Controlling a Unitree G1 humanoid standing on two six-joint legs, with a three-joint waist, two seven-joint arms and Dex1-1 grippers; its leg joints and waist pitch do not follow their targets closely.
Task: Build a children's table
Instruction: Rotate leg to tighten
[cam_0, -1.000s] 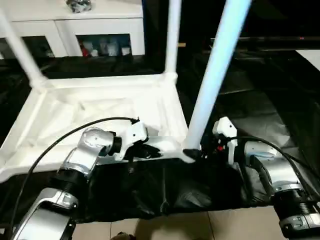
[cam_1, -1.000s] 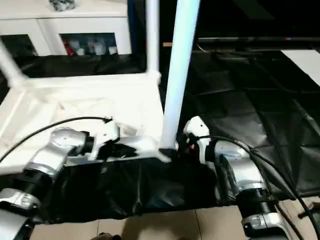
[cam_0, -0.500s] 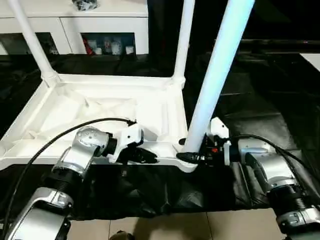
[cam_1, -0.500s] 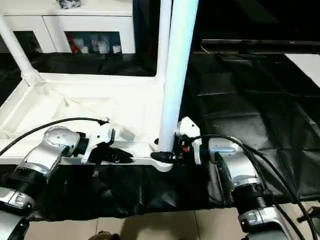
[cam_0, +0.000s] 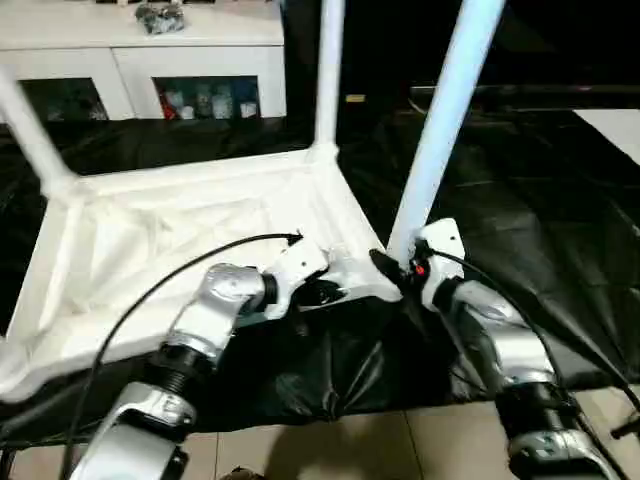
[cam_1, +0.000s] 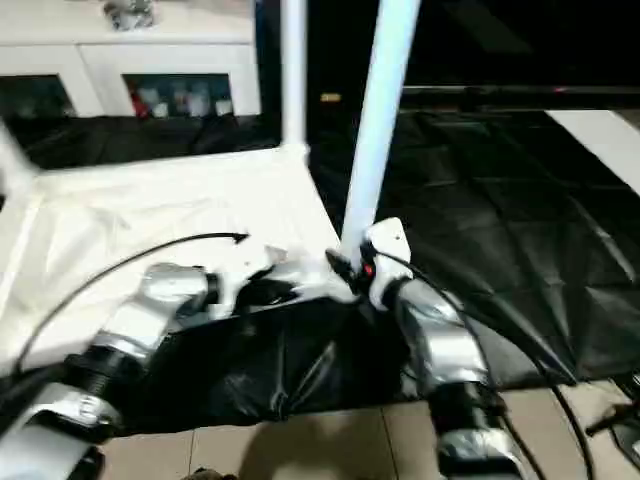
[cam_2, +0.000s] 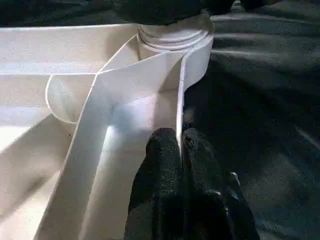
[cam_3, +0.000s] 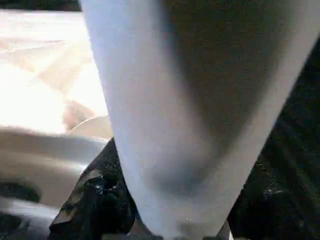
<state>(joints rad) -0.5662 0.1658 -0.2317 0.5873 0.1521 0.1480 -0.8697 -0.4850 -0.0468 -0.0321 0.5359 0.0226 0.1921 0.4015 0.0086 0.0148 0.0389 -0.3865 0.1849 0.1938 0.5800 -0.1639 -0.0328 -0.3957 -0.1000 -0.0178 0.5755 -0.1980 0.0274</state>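
White plastic rectangular tabletop (cam_0: 180, 250) lying upside down on black cover, ribbed underside facing up, diagonal ribs running into rounded corner sockets. Three long white tubular legs standing up from sockets: nearest leg (cam_0: 440, 120) at near right corner, leaning slightly; second leg (cam_0: 328, 70) upright at far right corner; third leg (cam_0: 30, 130) slanting at far left corner.

Ahead of me stands a white glass-door cabinet (cam_0: 190, 75); black sheeting covers my counter (cam_0: 560, 190), over a pale tiled floor (cam_0: 400, 450).
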